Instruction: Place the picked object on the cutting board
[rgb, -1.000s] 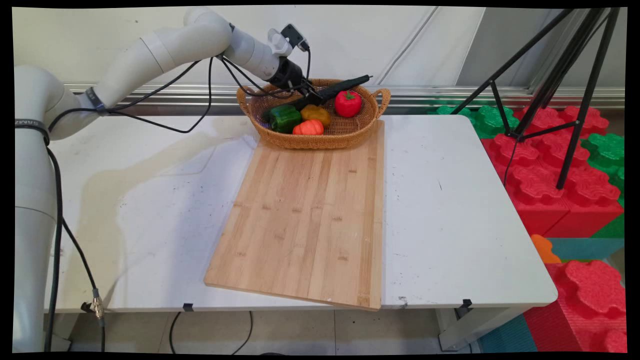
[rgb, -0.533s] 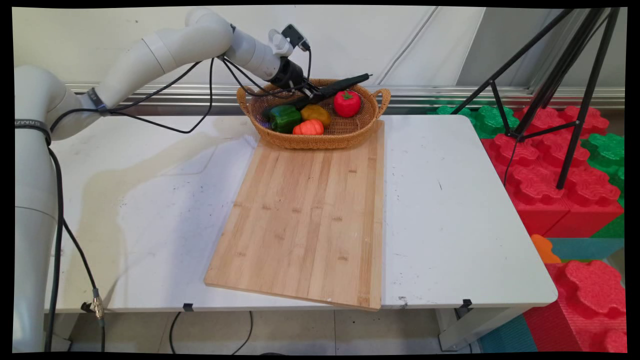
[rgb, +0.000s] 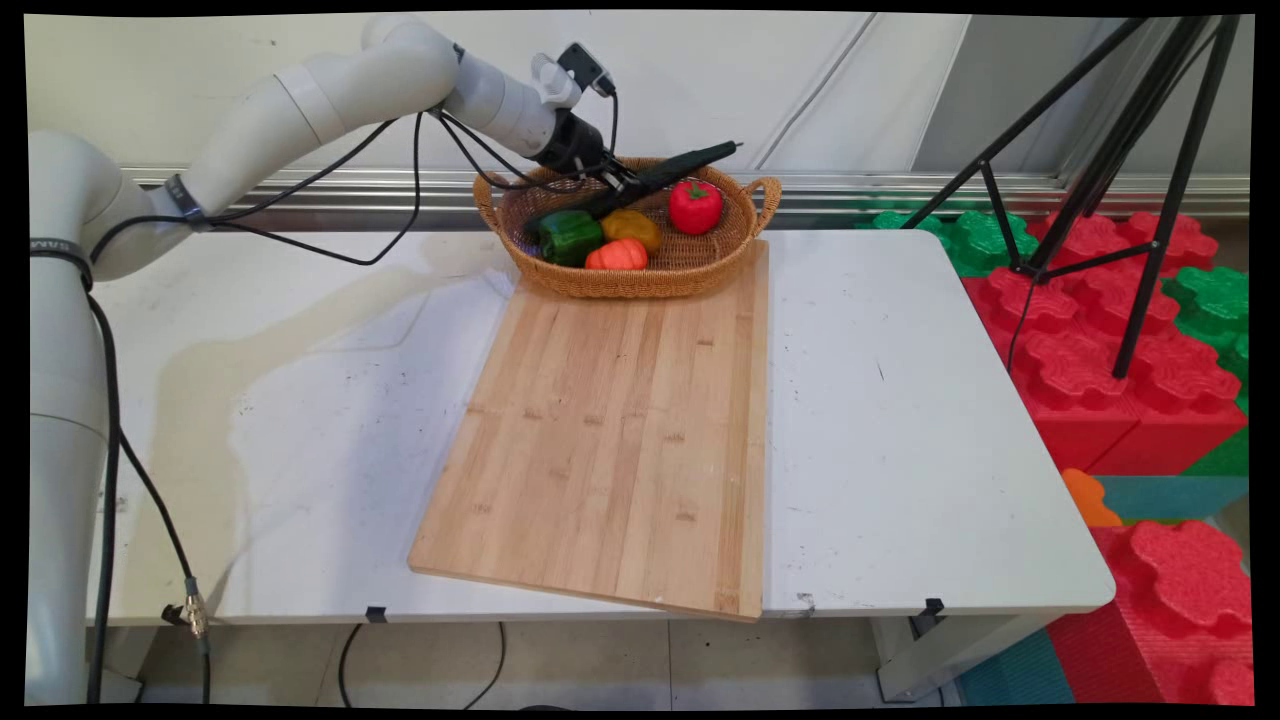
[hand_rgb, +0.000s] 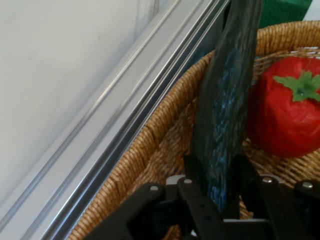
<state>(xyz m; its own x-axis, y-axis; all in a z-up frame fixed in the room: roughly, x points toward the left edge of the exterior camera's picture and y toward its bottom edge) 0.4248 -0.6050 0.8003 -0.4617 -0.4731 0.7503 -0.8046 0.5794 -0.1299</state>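
My gripper (rgb: 622, 185) hovers over the back left part of a woven basket (rgb: 640, 283) at the table's far edge, shut on a long dark object (rgb: 682, 163) that slants up to the right above the basket. In the hand view the fingers (hand_rgb: 192, 172) pinch this dark, blue-speckled object (hand_rgb: 227, 100), which runs up and out of the picture. A red tomato-like toy (rgb: 695, 206) (hand_rgb: 287, 115) lies in the basket just right of it. A green pepper (rgb: 568, 237), a yellow piece (rgb: 632, 227) and an orange piece (rgb: 617, 256) lie at the basket's front left.
A large bamboo cutting board (rgb: 620, 430) lies in front of the basket and reaches to the table's near edge. A black tripod (rgb: 1100, 160) and red and green foam blocks (rgb: 1100, 340) stand off the table's right side. The wall's metal rail (hand_rgb: 125, 130) runs close behind the basket.
The gripper has risen slightly with the long dark object, whose tip now sits a little higher above the basket. The toys in the basket have not moved.
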